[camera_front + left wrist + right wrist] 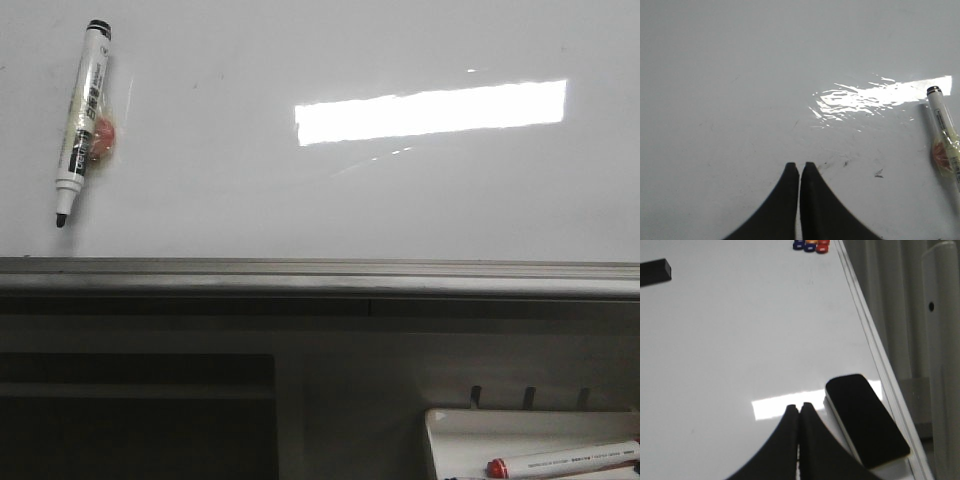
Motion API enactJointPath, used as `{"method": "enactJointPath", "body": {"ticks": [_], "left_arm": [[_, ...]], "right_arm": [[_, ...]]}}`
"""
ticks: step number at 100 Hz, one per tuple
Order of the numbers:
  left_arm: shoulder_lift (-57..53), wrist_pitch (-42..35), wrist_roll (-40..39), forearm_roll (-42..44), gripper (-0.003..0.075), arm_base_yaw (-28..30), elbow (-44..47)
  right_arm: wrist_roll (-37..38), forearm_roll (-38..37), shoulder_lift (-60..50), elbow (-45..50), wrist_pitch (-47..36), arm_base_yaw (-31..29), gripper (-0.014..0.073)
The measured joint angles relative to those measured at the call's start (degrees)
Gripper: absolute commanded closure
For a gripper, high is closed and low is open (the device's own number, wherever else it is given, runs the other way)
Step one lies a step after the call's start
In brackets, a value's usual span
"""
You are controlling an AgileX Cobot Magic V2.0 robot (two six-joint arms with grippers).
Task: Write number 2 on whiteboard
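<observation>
The whiteboard was seen blank; no number 2 was visible on it. A black-capped marker was fixed near the board's upper left corner, tip downward, apparently by clear tape. The left gripper fingers were pressed together over bare board. The right gripper fingers were likewise closed, empty, beside a black eraser.
</observation>
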Motion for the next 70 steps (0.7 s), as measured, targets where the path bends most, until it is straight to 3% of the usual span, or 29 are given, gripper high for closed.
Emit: {"method": "enactJointPath", "body": {"ticks": [21,43,60,65,70], "left_arm": [[0.0,1.1,-1.1,-6.6,0.0741,0.0,-0.1],[6.8,11.8,-1.4,-7.1,0.0741,0.0,-7.1],[17.4,19.4,-1.0,-6.2,0.0733,0.0,-16.6],[20.7,21.1,0.0,-5.6,0.0687,0.0,-18.8],[23.8,21.5,2.1,-5.4,0.0592,-0.2,-20.5]], "right_arm": [[0.0,0.0,0.0,-1.9,19.4,0.0,0.0654],[0.0,0.4,7.9,-16.5,46.2,0.0,0.0654],[0.0,1.3,12.8,-22.7,52.7,0.0,0.0654],[0.0,1.6,12.9,-23.1,52.7,0.0,0.0654],[0.0,1.6,13.0,-23.2,52.7,0.0,0.0654]]}}
